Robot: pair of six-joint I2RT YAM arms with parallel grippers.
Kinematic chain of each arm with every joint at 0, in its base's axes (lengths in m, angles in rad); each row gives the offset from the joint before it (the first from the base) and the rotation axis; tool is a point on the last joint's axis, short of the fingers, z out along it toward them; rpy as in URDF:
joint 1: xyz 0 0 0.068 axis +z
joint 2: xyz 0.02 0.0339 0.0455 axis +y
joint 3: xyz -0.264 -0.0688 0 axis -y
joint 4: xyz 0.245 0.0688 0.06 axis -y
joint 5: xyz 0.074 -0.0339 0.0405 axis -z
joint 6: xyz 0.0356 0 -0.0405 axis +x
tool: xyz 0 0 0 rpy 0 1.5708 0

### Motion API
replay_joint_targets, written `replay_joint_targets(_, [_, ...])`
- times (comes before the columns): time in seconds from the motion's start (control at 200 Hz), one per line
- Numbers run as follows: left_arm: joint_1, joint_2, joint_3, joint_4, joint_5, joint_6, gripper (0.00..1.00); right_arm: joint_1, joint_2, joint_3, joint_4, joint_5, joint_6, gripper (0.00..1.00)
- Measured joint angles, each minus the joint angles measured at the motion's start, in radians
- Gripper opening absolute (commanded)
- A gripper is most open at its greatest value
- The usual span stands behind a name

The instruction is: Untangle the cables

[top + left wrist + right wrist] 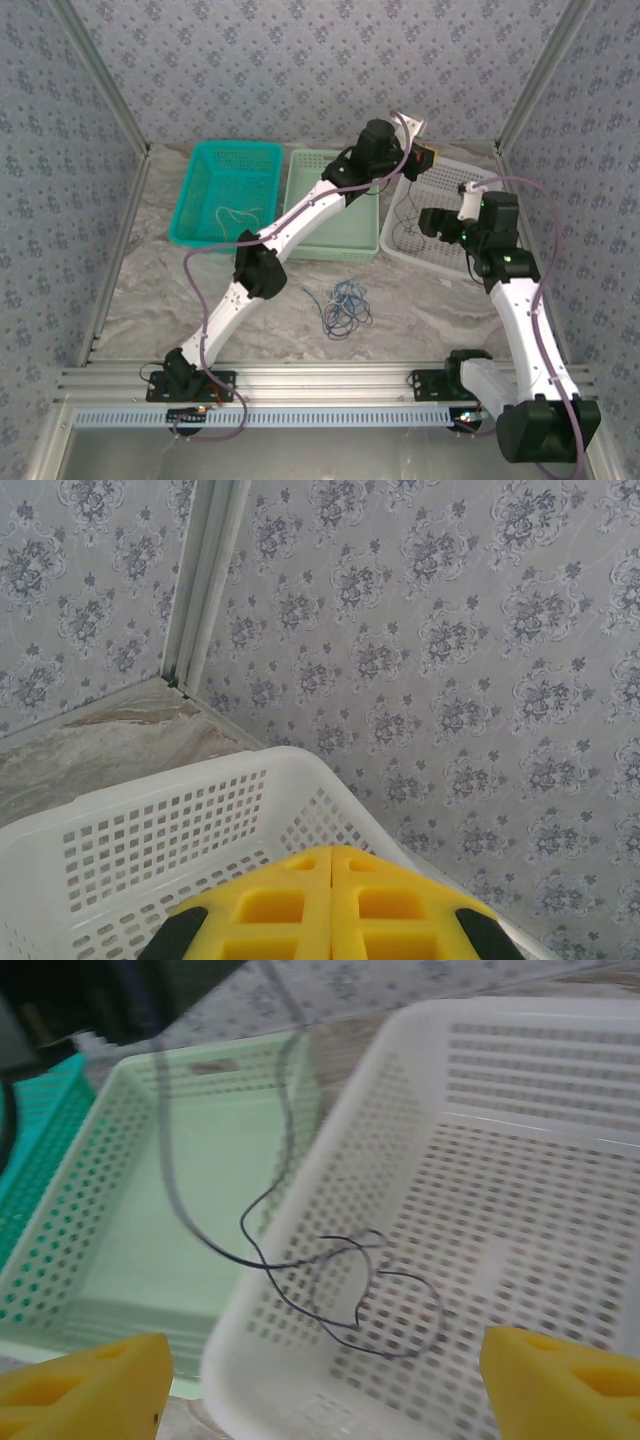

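Observation:
A dark cable (306, 1257) lies partly coiled on the floor of the white basket (560, 1080). Two of its strands rise over the basket's rim toward my left gripper (425, 158), which hangs above the basket's far corner. That gripper's yellow fingers (290, 900) are pressed together. My right gripper (325, 1345) hovers open over the near end of the white basket (455, 180), with the coil below it and nothing between its fingers. A blue cable (343, 303) lies bunched on the table. A whitish cable (236, 214) rests in the teal basket (205, 160).
A light green basket (345, 240) stands between the teal and white ones, with my left arm (300, 220) stretched across it. Patterned walls (450, 630) close in the back and sides. Bare table lies around the blue cable.

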Motion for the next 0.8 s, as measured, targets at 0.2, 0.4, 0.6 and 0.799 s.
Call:
replay_joint_targets(0.2, [-0.002,0.0,0.0,-0.021,-0.013,-0.001,0.04,0.087,0.075,-0.029,0.137,-0.038,-0.003,0.85])
replay_joint_targets(0.4, [-0.002,0.0,0.0,-0.035,-0.02,-0.016,0.04,0.12,0.154,-0.031,0.227,-0.03,-0.038,0.79])
replay_joint_targets(0.6, [-0.002,0.0,0.0,-0.05,-0.02,-0.027,0.04,0.12,0.231,-0.031,0.274,0.003,-0.072,0.69])
replay_joint_targets(0.799, [-0.002,0.0,0.0,-0.051,-0.02,-0.034,0.04,0.117,0.245,-0.043,0.302,0.025,-0.109,0.29])
